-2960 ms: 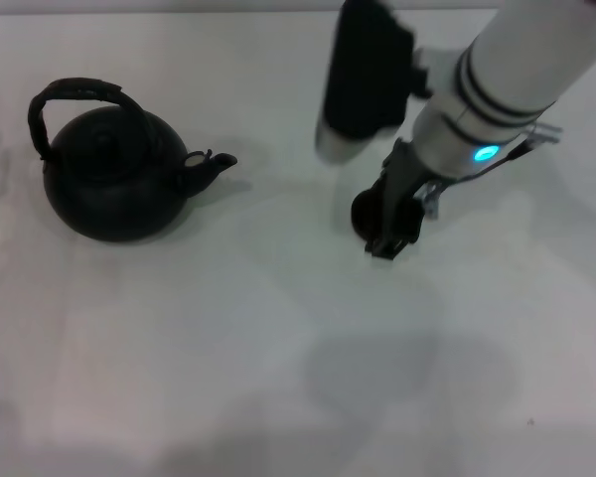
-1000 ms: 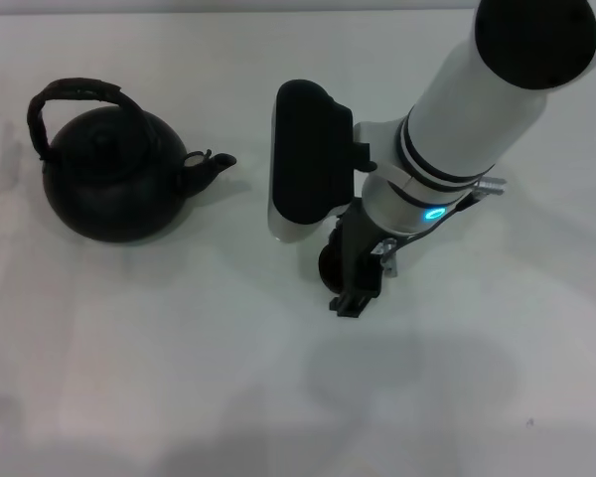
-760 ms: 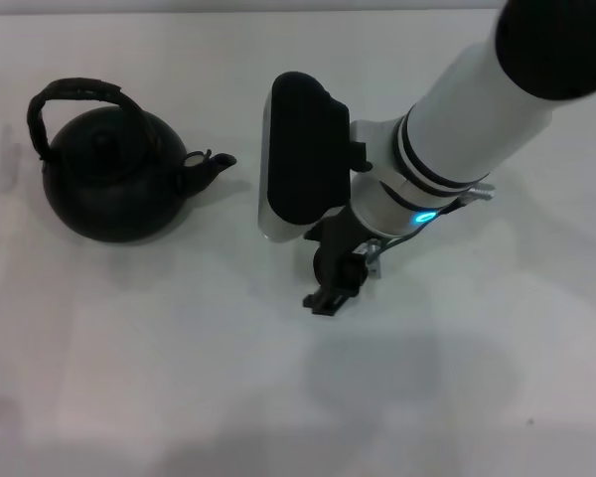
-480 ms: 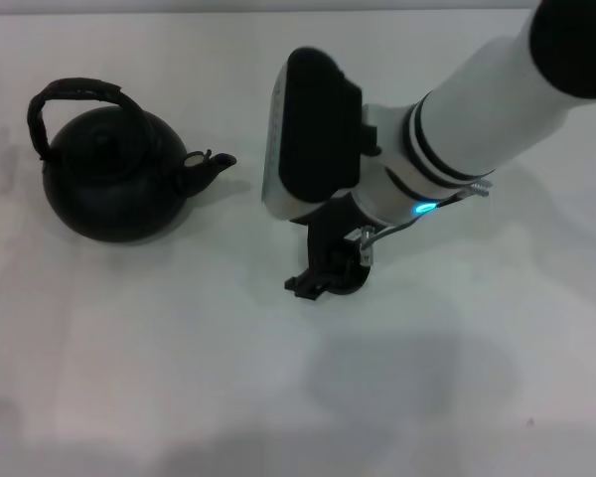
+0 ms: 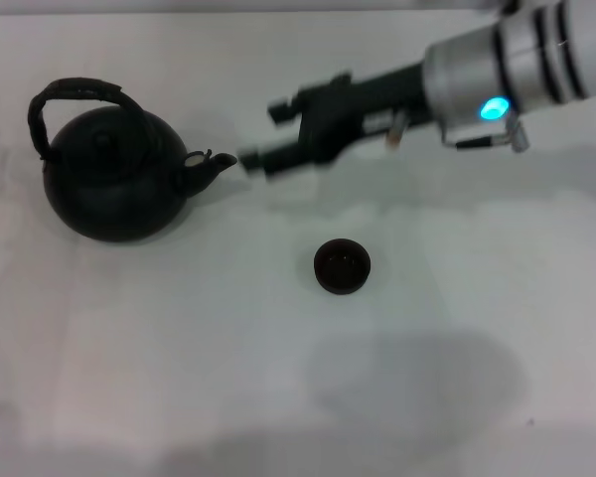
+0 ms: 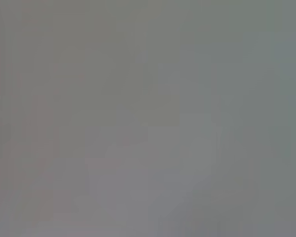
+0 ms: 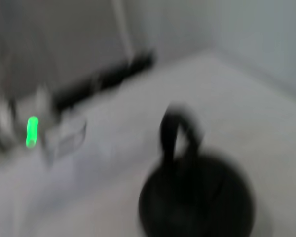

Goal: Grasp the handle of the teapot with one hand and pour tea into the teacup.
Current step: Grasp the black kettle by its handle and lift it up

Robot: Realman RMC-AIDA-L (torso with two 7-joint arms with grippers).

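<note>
Right gripper (image 5: 256, 157): beside teapot (image 5: 114, 189) spout, aimed toward handle (image 5: 77, 91), jaws open | teacup (image 5: 342, 266): upright, apart, placed to receive tea | left arm: unseen

right arm (image 5: 507, 65): white-grey tube, black rings | blue light (glowing) | black pincer (image 5: 250, 159)

I see a plain white tabletop (image 5: 179, 378), evenly lit, soft grey shadows; pale wall (image 7: 266, 39) behind in wrist view.
</note>
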